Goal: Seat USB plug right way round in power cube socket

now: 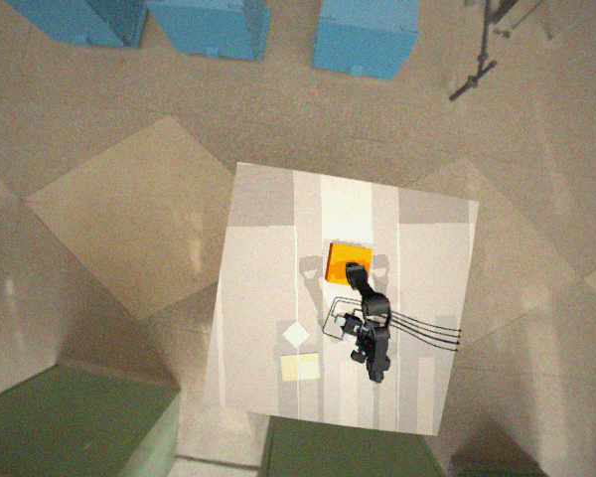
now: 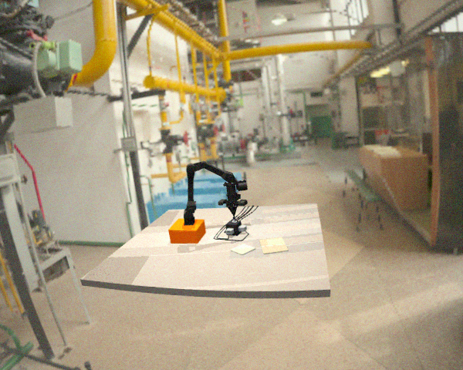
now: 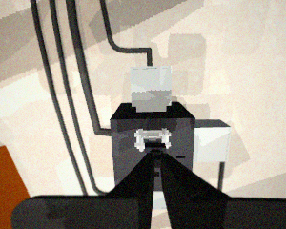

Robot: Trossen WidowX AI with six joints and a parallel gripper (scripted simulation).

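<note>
Two tool (image 3: 155, 152) fingers pinch the USB plug (image 3: 153, 139) atop the power cube (image 3: 153, 143).

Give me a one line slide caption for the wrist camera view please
Gripper fingers closed on the USB plug in the top socket of the dark power cube, cables trailing across the table.

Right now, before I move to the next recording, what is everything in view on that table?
Power cube: one, dark grey, centre of table, under the gripper.
USB plug: one, dark, in the white-rimmed top socket, pinched by the fingers.
Side plugs: three, pale grey, on the cube's far, right and near faces.
Cables: several, black, running to the table edge and looping round the cube.
Flat cards: two, white and cream, beside the cube.
Table: one, beige, patchy.
Arm base: one, orange.
Gripper: one, black, shut on the plug.
</note>
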